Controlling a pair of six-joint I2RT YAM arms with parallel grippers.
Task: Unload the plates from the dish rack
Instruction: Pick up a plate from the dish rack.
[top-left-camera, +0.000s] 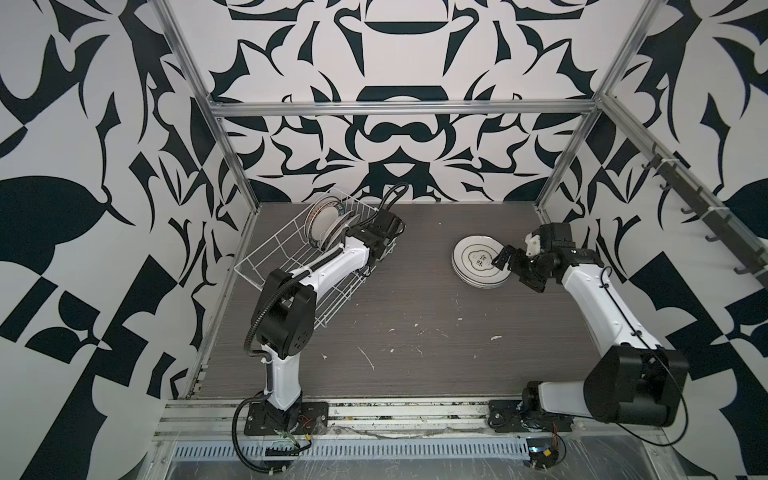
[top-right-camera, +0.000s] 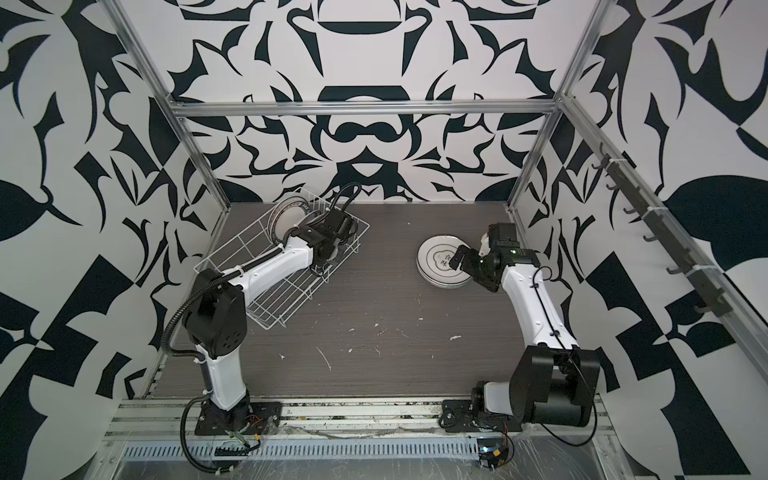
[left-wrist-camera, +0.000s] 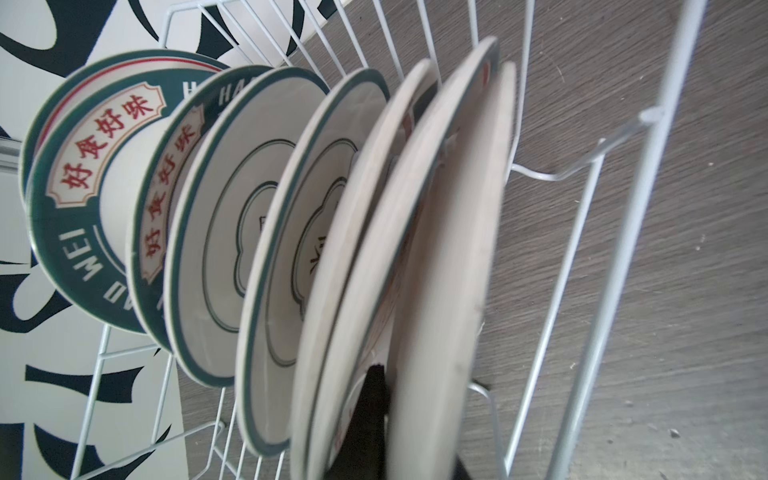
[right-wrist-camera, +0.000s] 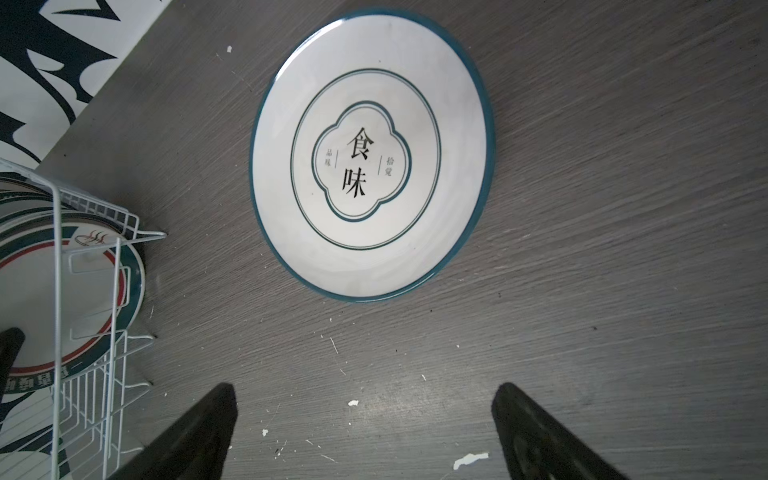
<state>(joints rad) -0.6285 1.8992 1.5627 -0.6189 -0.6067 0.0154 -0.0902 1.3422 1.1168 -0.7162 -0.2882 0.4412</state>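
The white wire dish rack sits at the back left of the table. Several plates stand on edge in it, some with teal rims and red characters. My left gripper reaches into the rack and is shut on the nearest plate, one black finger showing behind it. A stack of plates lies flat at the back right. My right gripper hovers open by its edge, holding nothing.
Rack wires rise close around the left gripper. A rail of dark hooks runs along the right wall. Aluminium frame posts stand at the back corners. White flecks dot the grey wood-grain tabletop.
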